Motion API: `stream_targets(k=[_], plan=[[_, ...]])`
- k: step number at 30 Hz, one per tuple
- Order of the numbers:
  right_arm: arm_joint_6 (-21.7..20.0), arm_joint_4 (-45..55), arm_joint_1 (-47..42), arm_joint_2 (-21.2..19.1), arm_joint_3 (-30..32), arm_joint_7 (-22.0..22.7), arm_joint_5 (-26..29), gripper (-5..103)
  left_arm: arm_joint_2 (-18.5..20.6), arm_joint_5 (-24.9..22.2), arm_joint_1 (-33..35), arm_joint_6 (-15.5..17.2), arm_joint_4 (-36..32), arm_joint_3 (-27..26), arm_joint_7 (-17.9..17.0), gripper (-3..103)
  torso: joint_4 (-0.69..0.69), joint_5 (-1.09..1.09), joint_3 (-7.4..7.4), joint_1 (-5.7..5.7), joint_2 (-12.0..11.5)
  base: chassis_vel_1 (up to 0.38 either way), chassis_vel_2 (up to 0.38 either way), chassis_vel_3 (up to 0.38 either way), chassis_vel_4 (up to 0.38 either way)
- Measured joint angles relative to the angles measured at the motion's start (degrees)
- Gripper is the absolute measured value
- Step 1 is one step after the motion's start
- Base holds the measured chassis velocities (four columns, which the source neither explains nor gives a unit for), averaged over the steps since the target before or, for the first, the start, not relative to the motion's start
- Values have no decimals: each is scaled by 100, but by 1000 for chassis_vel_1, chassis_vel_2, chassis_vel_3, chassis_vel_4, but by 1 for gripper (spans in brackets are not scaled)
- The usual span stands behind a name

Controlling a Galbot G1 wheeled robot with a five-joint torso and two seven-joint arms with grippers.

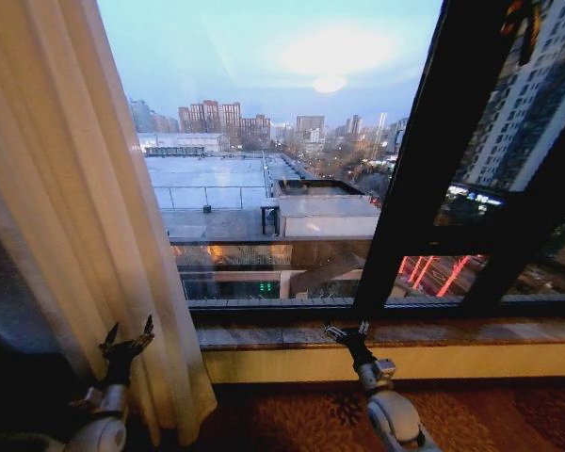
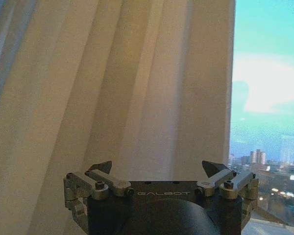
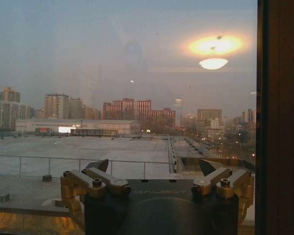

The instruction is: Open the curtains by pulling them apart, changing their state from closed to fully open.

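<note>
— Where are the pincers?
— Left pincer [image 1: 127, 338] gapes empty just before the gathered sheer curtain [image 1: 71, 217]; right pincer [image 1: 347, 331] is spread wide near the stone windowsill [image 1: 471, 333].
— And the curtain?
— Bunched at the window's [image 1: 273, 151] left edge, glass uncovered beyond.

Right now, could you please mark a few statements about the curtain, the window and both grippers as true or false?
1. The curtain hangs gathered at the robot's left side of the window. True.
2. The left gripper is clamped on the curtain. False: its fingers are open, close in front of the fabric and holding nothing.
3. The right gripper is open, low in front of the window sill. True.
4. A curtain covers the glass ahead of the right gripper. False: the pane there is bare, with city buildings visible through it.
5. The middle of the window is uncovered. True.
</note>
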Motion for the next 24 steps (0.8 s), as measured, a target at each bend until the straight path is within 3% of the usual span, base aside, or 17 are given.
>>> stream_targets(k=[24], plan=[[0, 0, 0, 0, 0, 0, 0, 100, 0, 24, 14, -25, 7, -17, 67, 100, 1, -1, 0, 0, 0, -2, -3, 1, 6]])
